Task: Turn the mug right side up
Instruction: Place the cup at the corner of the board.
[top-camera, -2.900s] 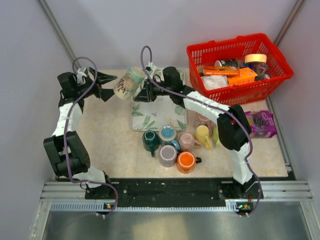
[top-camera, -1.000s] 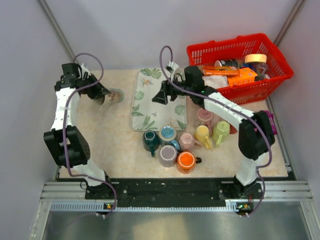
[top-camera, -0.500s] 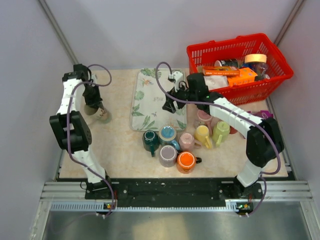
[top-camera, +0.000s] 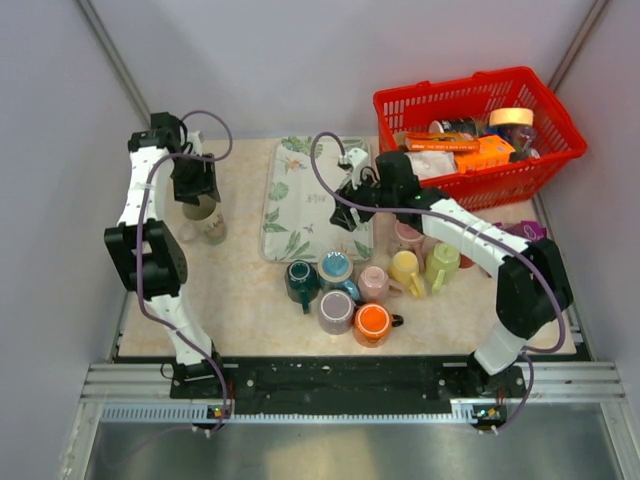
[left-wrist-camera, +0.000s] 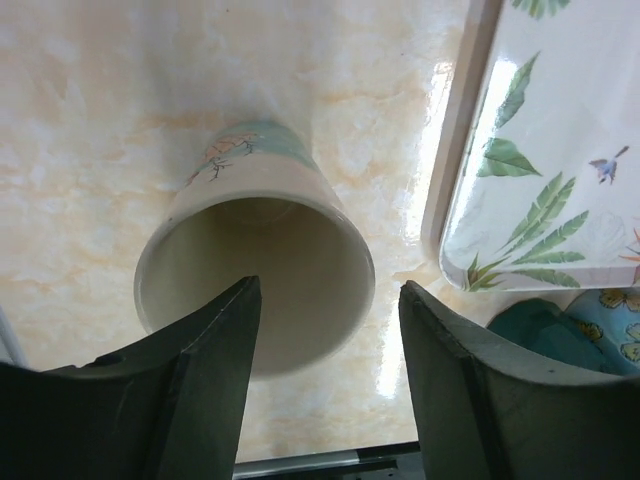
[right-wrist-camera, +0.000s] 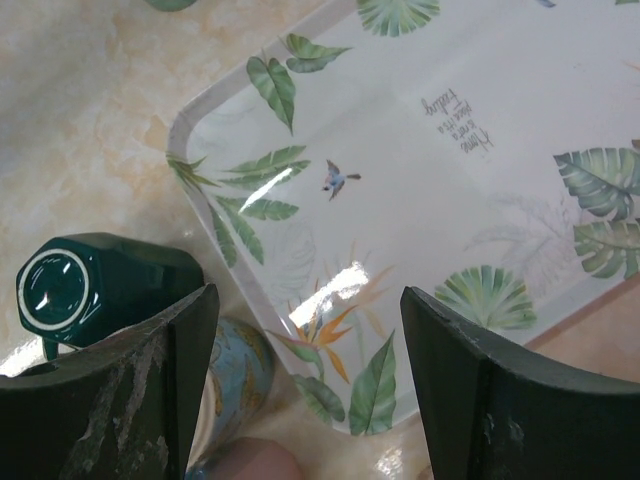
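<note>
- Left wrist view had the left tool (left-wrist-camera: 328, 290) spread wide, gripping nothing, with the mug (left-wrist-camera: 270, 230) standing mouth-up on the bench (left-wrist-camera: 100, 80) right beneath it.
- Flip looked basically done; best bet, I'd say, was pulling straight up so neither finger clipped the rim.
- Mug was cream, tapered, teal-orange print low down; handle visible on its left side.

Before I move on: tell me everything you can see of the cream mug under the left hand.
The cream mug looks like glazed ceramic, with a teal and orange leaf print on its outer wall and a plain, empty inside. It tapers toward the base. It stands upright, mouth up, on the marbled table, just left of the leaf-print tray and apart from it. A handle shows on its left side. The left hand hangs open over the rim; I cannot tell whether it touches.
</note>
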